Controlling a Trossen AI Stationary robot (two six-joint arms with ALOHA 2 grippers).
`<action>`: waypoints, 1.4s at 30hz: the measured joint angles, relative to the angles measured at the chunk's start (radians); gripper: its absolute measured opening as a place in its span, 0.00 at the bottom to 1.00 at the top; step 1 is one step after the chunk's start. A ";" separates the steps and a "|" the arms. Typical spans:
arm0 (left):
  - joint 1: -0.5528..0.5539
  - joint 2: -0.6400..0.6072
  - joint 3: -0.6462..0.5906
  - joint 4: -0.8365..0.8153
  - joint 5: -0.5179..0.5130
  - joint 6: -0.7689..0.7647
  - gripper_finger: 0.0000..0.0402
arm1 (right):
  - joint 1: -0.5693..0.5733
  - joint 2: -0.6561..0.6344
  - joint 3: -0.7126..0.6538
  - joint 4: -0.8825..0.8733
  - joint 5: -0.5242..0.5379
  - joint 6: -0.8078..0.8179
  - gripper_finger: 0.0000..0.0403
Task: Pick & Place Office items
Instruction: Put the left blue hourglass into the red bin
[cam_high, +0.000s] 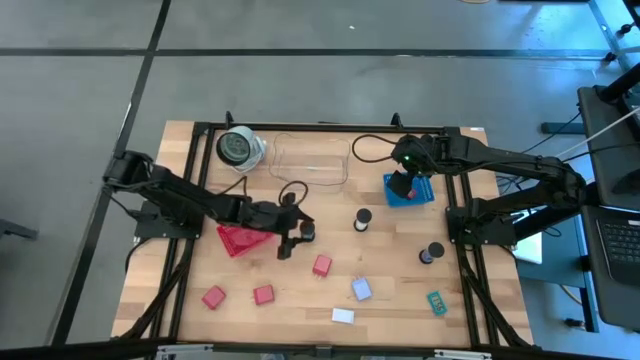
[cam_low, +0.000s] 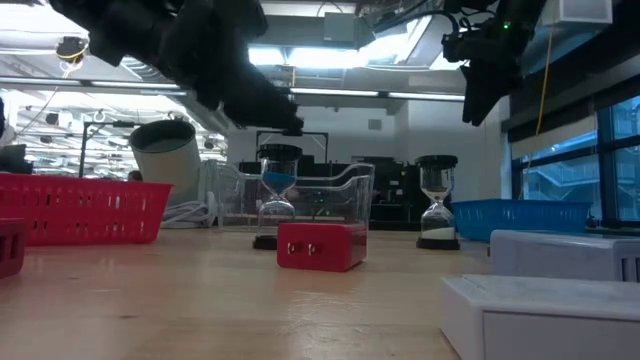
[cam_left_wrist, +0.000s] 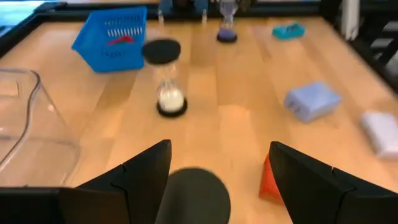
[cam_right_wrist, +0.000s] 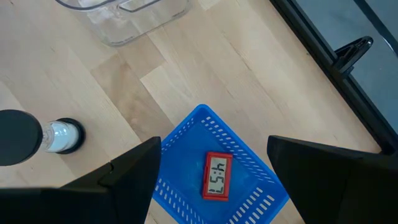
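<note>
Wooden table (cam_high: 400, 300): a timer (cam_left_wrist: 193, 193) sits by the red tray (cam_high: 240, 240), between the left gripper's (cam_left_wrist: 221, 149) spread fingers. An off-centre close could tip it.
Count: three timers, three red blocks (cam_high: 322, 265), one clock (cam_right_wrist: 217, 176) in the blue tray (cam_right_wrist: 186, 124); the right gripper (cam_right_wrist: 213, 143) hangs above it, spread, empty.

A lab: framed wooden table (cam_high: 300, 300), concrete floor, ceiling lights.

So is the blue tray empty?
No. The blue tray holds a small red clock, seen flat on its floor below the open right pincer.
</note>
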 joint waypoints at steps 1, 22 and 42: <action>-0.002 0.005 0.001 -0.018 -0.019 0.008 0.67 | 0.000 0.000 0.000 0.000 0.000 0.000 0.73; 0.041 0.027 0.001 -0.095 -0.027 0.027 0.67 | 0.000 0.001 0.000 0.001 0.000 -0.005 0.73; 0.063 0.027 0.001 -0.116 0.033 0.011 0.67 | 0.000 0.001 0.000 0.001 0.001 -0.016 0.74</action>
